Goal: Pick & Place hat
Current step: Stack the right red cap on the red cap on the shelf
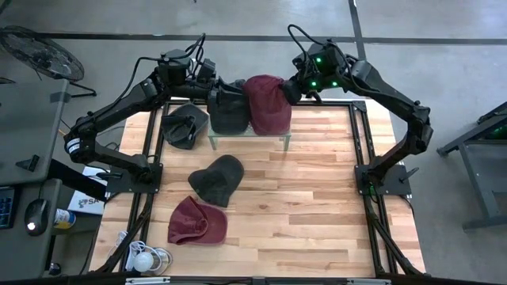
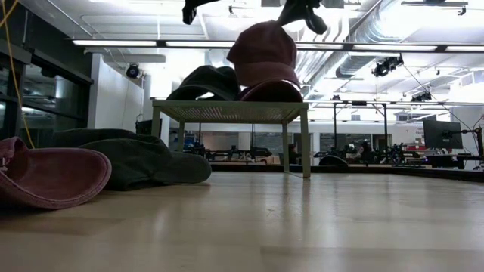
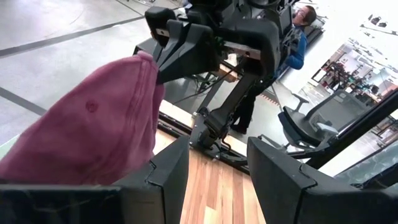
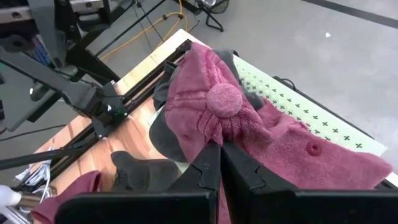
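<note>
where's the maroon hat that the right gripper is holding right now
In the high view the maroon hat hangs over the small raised shelf at the table's far edge, pinched by the right gripper, beside a dark hat.

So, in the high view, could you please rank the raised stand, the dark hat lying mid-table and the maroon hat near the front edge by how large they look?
1. Raised stand, clearly the largest, though hats cover part of it.
2. Dark hat mid-table and maroon hat near the front edge: these look about alike, so I would not rank them.
</note>
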Available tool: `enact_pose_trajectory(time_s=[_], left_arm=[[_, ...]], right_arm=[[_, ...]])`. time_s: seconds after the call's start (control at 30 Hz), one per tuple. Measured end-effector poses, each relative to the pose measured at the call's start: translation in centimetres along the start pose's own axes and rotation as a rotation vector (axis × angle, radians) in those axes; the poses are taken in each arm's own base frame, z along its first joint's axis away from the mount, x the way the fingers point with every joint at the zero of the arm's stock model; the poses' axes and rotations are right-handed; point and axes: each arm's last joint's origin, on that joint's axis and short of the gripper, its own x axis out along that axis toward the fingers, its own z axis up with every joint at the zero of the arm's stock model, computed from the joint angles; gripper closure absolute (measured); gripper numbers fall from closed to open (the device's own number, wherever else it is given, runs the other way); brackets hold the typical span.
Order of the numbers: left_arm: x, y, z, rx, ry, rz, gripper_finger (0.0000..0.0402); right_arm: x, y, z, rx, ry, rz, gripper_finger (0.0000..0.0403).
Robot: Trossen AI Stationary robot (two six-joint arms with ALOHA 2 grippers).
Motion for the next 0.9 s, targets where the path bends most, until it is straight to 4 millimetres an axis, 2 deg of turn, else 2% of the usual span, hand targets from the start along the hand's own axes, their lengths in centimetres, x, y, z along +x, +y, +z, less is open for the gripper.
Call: enact_pose_trajectory(time_s=[0.47, 0.9], left_arm=[[0.0, 0.0, 0.0, 0.000, 0.000, 0.001, 0.0241], [0.0, 0.0, 0.0, 0.000, 0.000, 0.002, 0.0241]], right_arm=[[3.5, -1.2, -0.3, 0.019, 0.066, -0.075, 0.0403], [4.7, -2.2, -0.8, 0.014, 0.094, -0.212, 0.0403]])
